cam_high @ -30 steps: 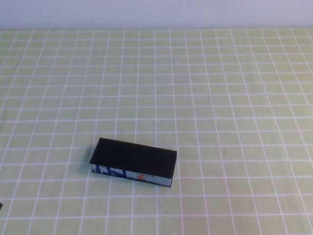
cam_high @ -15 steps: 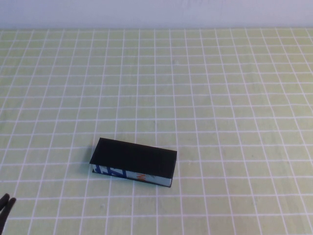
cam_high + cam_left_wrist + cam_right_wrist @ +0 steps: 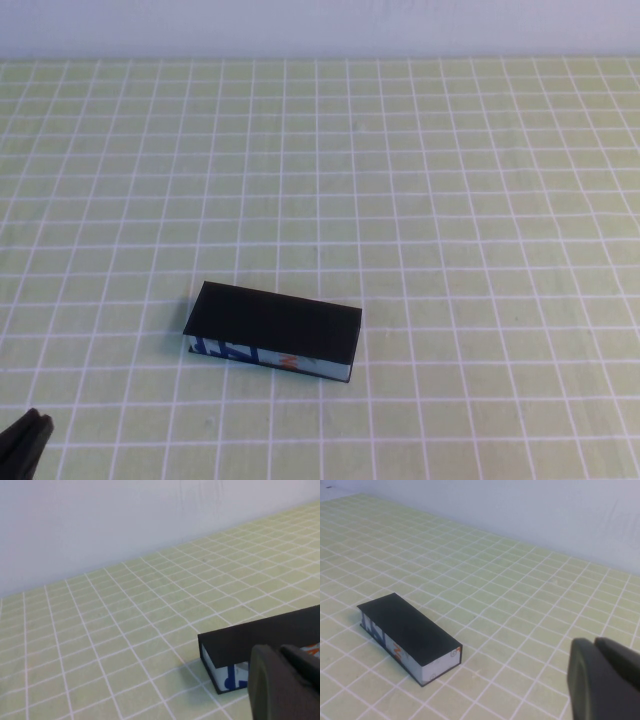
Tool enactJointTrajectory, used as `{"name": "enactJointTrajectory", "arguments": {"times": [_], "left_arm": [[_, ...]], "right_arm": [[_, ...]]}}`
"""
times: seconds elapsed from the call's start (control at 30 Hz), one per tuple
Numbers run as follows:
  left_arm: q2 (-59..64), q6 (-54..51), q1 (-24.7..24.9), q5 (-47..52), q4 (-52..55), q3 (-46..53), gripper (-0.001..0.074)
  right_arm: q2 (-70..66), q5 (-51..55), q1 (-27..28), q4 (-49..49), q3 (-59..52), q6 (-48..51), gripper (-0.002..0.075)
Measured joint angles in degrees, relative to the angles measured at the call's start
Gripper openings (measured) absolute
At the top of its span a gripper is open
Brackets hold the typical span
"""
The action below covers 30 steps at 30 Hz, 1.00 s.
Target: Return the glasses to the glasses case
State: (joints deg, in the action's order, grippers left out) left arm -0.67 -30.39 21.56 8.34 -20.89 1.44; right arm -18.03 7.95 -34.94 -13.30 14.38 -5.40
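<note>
The glasses case [image 3: 272,325] lies with its black lid up on the near-left part of the table, its light-blue printed front side facing me. It also shows in the left wrist view as the case [image 3: 260,637] and in the right wrist view as the case [image 3: 407,629]. The glasses are out of view. My left gripper [image 3: 36,418] pokes in at the near-left corner, shut and holding nothing, a short way to the left of the case and nearer to me. My right gripper [image 3: 596,643] shows only in its own wrist view, shut and empty, well apart from the case.
A green cloth with a white grid [image 3: 450,200] covers the whole table. A pale wall [image 3: 320,25] runs along the far edge.
My left gripper has come into the high view at the near-left corner, sinking toward the case. The case has not moved.
</note>
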Motion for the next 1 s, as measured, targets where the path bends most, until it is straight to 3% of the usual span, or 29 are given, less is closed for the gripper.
{"name": "enactJointTrajectory", "arguments": {"times": [0.37, 0.67, 1.0], "left_arm": [[0.0, 21.94, -0.54, 0.56, 16.37, 0.0, -0.0003], [0.0, 32.94, -9.42, 7.14, 19.45, 0.0, -0.0003], [0.0, 31.85, -11.99, 12.16, 19.81, -0.1, -0.0003]], "right_arm": [[0.0, 0.0, 0.0, 0.0, 0.0, 0.0, -0.0018], [0.0, 0.0, 0.0, 0.0, 0.0, 0.0, -0.0018], [0.0, -0.03, 0.0, 0.0, 0.0, 0.0, -0.0018]]}}
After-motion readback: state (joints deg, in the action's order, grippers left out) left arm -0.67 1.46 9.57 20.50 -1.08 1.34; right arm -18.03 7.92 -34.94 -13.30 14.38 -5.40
